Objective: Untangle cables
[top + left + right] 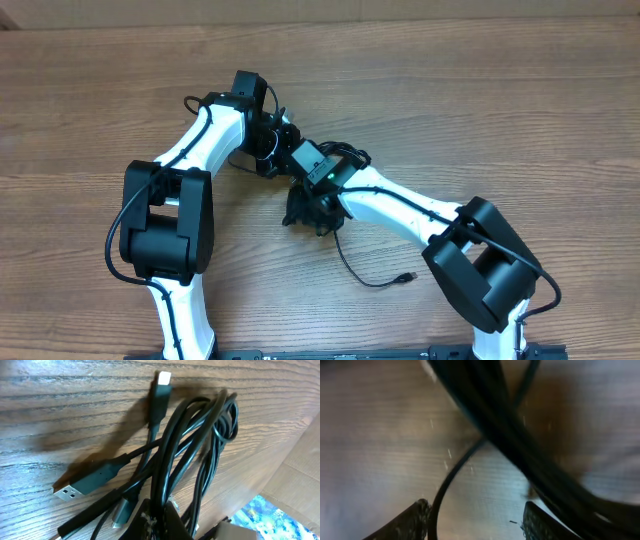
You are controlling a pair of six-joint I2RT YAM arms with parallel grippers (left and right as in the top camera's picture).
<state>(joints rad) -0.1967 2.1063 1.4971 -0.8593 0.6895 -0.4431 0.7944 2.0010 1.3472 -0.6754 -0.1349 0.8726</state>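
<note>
The wooden bench fills the overhead view. Across it the left arm reaches from the lower left toward the upper centre, and the right arm comes in from the lower right to the middle of the frame; their ends sit close together.

The cables lie bunched between the two arm ends, near the frame's centre. One loose strand trails toward the lower right and ends in a small plug lying on the wood.

The left claw, at the bottom edge of its wrist view, is clenched on the bundle of black cords, which fans up and to the right.

The right claw is released, its fingers standing apart. A thin cord runs between them, and a blurred thick bundle crosses diagonally above.

A flat metal-tipped plug rests at the left wrist view's lower left, and a smaller connector lies near its top centre.
</note>
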